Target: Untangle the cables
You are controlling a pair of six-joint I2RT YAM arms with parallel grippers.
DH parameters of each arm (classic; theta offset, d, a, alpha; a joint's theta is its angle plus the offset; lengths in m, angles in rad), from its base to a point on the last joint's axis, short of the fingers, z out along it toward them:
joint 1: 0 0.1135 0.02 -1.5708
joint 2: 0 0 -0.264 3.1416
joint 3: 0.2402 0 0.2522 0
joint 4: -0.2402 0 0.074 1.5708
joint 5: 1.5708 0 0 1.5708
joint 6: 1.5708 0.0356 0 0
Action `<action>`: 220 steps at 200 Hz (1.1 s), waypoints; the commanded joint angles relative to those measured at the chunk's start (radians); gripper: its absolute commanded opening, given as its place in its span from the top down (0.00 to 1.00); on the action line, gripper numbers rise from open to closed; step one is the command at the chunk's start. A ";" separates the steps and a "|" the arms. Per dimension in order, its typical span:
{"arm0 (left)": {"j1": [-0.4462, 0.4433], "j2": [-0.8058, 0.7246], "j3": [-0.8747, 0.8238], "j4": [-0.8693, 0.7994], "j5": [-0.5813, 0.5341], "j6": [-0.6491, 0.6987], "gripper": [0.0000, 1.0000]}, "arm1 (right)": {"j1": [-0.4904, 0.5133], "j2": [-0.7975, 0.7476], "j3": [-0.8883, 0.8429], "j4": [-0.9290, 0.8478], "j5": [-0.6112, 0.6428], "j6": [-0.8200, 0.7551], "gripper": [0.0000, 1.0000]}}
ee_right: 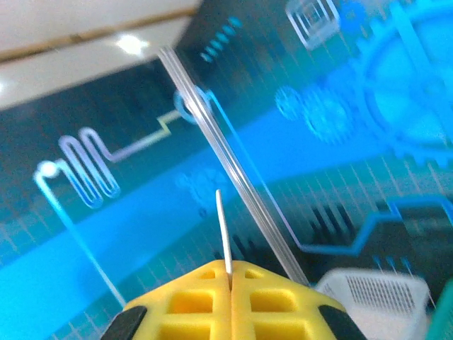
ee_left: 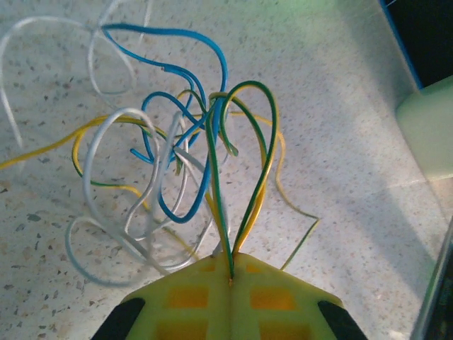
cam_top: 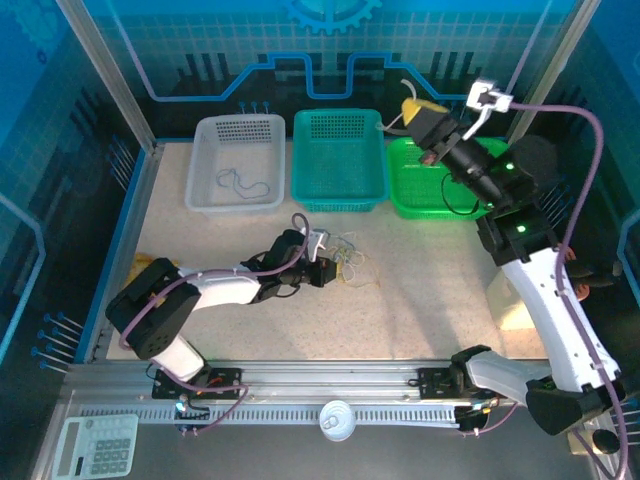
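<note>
The cables point(cam_top: 350, 262) lie in a small tangle at the table's middle. Up close the tangle point(ee_left: 170, 170) shows blue, white, yellow and green-yellow loops on the speckled tabletop. My left gripper point(ee_left: 232, 273) is low at the tangle's left edge and shut on a green-yellow cable point(ee_left: 244, 149) that arches up out of its closed tips. That same left gripper point(cam_top: 325, 268) touches the tangle in the top view. My right gripper point(cam_top: 415, 108) is raised above the green basket point(cam_top: 420, 190). This right gripper point(ee_right: 231, 273) is shut on a thin white cable point(ee_right: 223, 227) whose short end sticks up.
Three baskets line the back: white point(cam_top: 205, 165) with a thin cable point(cam_top: 243, 183) in it, teal point(cam_top: 338, 160), and the green one. A calculator point(cam_top: 95, 447) and a round tin point(cam_top: 337, 420) sit at the near rail.
</note>
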 commanded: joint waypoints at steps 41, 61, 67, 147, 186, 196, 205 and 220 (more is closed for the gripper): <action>-0.007 -0.136 0.004 -0.082 0.006 0.006 0.56 | -0.007 0.054 0.055 -0.003 -0.015 -0.019 1.00; -0.008 -0.170 0.005 -0.100 0.004 0.000 0.37 | -0.005 0.090 0.096 -0.001 -0.015 -0.020 1.00; -0.007 -0.182 0.005 -0.107 0.003 -0.001 0.31 | -0.004 0.102 0.108 0.000 -0.014 -0.020 1.00; -0.006 -0.369 -0.010 -0.230 -0.070 -0.001 0.01 | 0.026 0.326 0.270 0.172 0.025 -0.023 1.00; -0.003 -0.417 -0.009 -0.290 -0.139 0.004 0.01 | 0.028 0.489 0.440 0.188 0.078 -0.078 1.00; -0.002 -0.428 -0.009 -0.299 -0.155 0.002 0.01 | 0.030 0.538 0.488 0.181 0.087 -0.093 1.00; 0.001 -0.437 -0.010 -0.308 -0.167 -0.001 0.01 | 0.031 0.583 0.532 0.165 0.098 -0.105 1.00; 0.008 -0.455 -0.014 -0.318 -0.181 -0.006 0.01 | 0.030 0.663 0.605 0.122 0.103 -0.113 1.00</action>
